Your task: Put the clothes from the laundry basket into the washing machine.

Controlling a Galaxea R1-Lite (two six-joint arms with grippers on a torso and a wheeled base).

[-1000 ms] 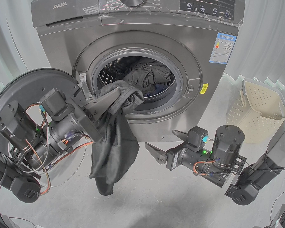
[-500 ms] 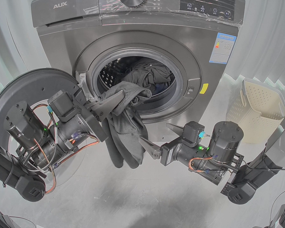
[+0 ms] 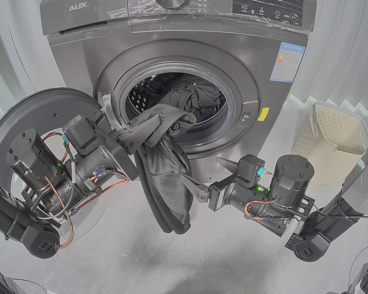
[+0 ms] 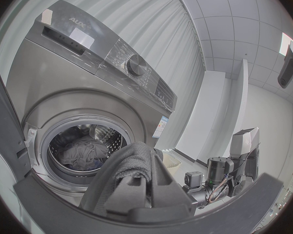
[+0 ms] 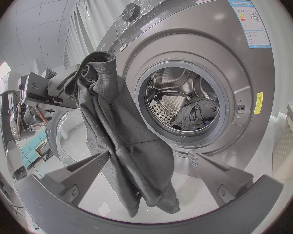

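Note:
A dark grey garment (image 3: 165, 172) hangs in front of the washing machine's open porthole (image 3: 180, 107), with my left gripper (image 3: 151, 123) shut on its top edge. In the left wrist view the cloth (image 4: 127, 166) bunches over the left gripper (image 4: 146, 179). My right gripper (image 3: 206, 174) stands open just right of the hanging cloth, lower down; its fingers straddle the garment (image 5: 127, 140) in the right wrist view, right gripper (image 5: 149, 166). More dark clothes (image 3: 192, 94) lie inside the drum. The cream laundry basket (image 3: 335, 143) stands upright at the right.
The machine's round door (image 3: 37, 119) is swung open to the left, behind my left arm. Pale floor (image 3: 200, 258) spreads in front of the machine. White curtains hang behind it.
The garment's hanging tail swung up short, then dropped longer again. My left gripper sank slightly toward the porthole. My right gripper moved left, up to the cloth.

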